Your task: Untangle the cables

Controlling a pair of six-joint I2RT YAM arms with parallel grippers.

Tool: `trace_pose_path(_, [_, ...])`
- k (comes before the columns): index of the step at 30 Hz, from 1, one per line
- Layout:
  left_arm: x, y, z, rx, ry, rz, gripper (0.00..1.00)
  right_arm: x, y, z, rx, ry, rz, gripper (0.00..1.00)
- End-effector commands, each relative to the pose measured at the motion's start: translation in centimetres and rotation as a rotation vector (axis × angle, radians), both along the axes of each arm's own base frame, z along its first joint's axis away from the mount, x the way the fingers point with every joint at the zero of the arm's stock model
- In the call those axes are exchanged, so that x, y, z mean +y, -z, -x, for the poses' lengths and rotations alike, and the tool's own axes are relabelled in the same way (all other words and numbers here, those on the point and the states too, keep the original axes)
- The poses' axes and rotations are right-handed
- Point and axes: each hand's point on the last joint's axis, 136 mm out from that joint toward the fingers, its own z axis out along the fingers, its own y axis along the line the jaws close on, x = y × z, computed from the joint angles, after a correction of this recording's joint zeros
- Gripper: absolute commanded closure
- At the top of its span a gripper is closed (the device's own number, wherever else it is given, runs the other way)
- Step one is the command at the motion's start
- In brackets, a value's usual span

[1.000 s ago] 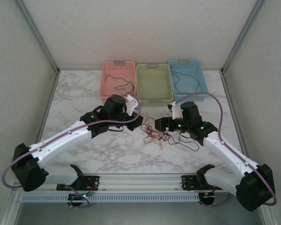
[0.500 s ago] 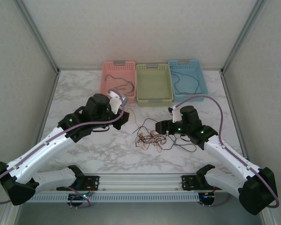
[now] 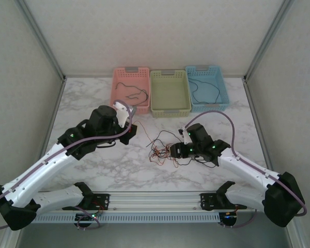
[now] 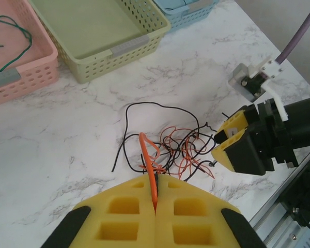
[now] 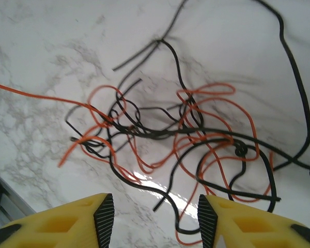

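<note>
The cables point(image 3: 163, 147) lie as a tangle of thin black and red-orange wires on the marble table between the two arms. The left wrist view shows the same cables point(image 4: 181, 150) just ahead of my left gripper point(image 4: 155, 194), which is shut on one red-orange cable point(image 4: 147, 155) that rises out of the tangle. From above, the left gripper point(image 3: 128, 134) sits left of the tangle. My right gripper point(image 5: 156, 212) hangs low over the cables point(image 5: 175, 134), its jaws open, with black and orange strands between the fingers. It stands at the tangle's right edge point(image 3: 174, 150).
Three baskets line the far edge: pink point(image 3: 119, 90) and blue point(image 3: 223, 88), each with a dark cable inside, and green point(image 3: 154, 93) between them. A green cable point(image 4: 10, 36) lies in the pink basket. The metal rail point(image 3: 155, 199) runs along the near edge.
My left gripper has drawn back to the left with the red-orange cable, stretching it out of the tangle. The right gripper has dropped toward the tangle's right side and its jaws have narrowed.
</note>
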Motion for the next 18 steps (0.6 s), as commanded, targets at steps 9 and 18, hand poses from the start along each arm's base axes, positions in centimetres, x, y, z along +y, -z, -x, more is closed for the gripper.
trace_pose_path(9, [1.2,-0.5,0.4,-0.018,-0.014,-0.005,1.00,1.2,5.0,1.9,0.158,-0.089,0.079,0.60])
trace_pose_path(18, [5.0,-2.0,-0.4,-0.066,-0.178,-0.079,1.00,0.0,3.2,-0.2,0.044,-0.024,0.159,0.95])
